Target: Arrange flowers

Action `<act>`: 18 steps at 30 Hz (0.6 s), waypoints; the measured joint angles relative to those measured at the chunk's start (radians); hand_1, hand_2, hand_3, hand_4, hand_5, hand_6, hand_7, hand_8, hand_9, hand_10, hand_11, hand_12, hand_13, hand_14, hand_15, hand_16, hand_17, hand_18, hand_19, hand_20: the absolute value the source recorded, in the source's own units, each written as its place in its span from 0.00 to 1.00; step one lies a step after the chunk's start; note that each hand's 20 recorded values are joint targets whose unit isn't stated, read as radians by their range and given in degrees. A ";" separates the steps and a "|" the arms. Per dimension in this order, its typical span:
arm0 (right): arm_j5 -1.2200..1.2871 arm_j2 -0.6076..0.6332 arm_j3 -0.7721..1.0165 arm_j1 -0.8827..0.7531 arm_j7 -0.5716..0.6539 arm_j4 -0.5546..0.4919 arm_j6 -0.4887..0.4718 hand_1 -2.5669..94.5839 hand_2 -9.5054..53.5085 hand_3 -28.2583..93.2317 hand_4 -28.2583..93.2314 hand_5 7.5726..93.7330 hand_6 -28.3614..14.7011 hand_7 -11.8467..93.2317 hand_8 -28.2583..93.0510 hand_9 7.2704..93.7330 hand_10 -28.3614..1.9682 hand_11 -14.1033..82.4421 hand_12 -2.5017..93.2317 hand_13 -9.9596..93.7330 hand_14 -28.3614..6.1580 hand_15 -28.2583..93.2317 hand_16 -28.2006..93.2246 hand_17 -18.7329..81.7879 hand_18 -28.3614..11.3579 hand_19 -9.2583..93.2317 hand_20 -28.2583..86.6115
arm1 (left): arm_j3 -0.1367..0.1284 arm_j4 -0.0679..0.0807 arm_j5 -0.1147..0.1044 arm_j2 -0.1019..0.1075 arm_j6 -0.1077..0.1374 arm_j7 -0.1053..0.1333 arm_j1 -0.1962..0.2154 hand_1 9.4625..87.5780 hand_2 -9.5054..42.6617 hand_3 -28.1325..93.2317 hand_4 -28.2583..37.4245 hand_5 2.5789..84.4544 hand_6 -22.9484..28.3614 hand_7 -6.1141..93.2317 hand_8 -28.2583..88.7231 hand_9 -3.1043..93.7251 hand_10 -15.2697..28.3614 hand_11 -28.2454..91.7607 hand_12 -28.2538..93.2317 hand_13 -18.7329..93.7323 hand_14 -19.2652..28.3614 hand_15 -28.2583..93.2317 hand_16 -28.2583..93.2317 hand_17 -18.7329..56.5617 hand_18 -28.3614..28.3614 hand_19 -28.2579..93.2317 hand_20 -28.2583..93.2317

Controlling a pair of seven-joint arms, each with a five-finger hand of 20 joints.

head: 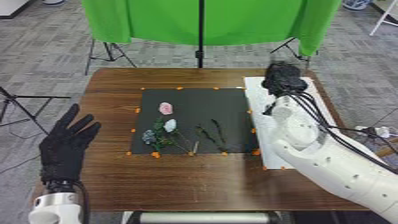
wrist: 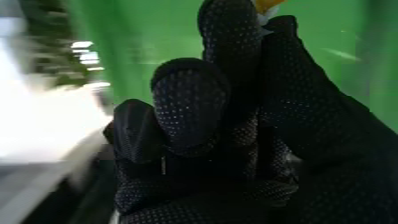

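Flowers [head: 170, 125] lie on the black mat [head: 213, 102]; right hand [head: 283, 79], above the white strip [head: 273, 152], pinches a white-and-orange object [wrist: 267, 4]; left hand [head: 64, 152], fingers spread.

The desk [head: 178, 187] looks like brown wood with visible grain and a smooth, slightly shiny finish, while the dark mat [head: 191, 100] on it is flat and matt. The hanging drape [head: 151, 22] is soft green cloth. The right hand's glove [wrist: 195, 100] is matt black fabric with a rough, pebbled texture; the arm's white shell [head: 324, 162] looks like smooth plastic.
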 measured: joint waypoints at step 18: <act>-0.007 -0.337 -0.052 -0.080 -0.198 -0.013 -0.242 0.63 0.00 0.81 0.00 0.90 0.72 0.29 0.26 1.00 0.75 0.31 0.36 0.86 0.70 0.79 0.41 0.56 0.24 1.00 0.76 | -0.017 0.001 0.064 -0.027 -0.025 -0.074 -0.018 0.14 0.31 0.88 0.00 0.37 0.56 0.21 0.15 0.37 0.76 0.46 0.33 0.38 0.92 0.68 0.17 0.13 0.95 0.67 0.42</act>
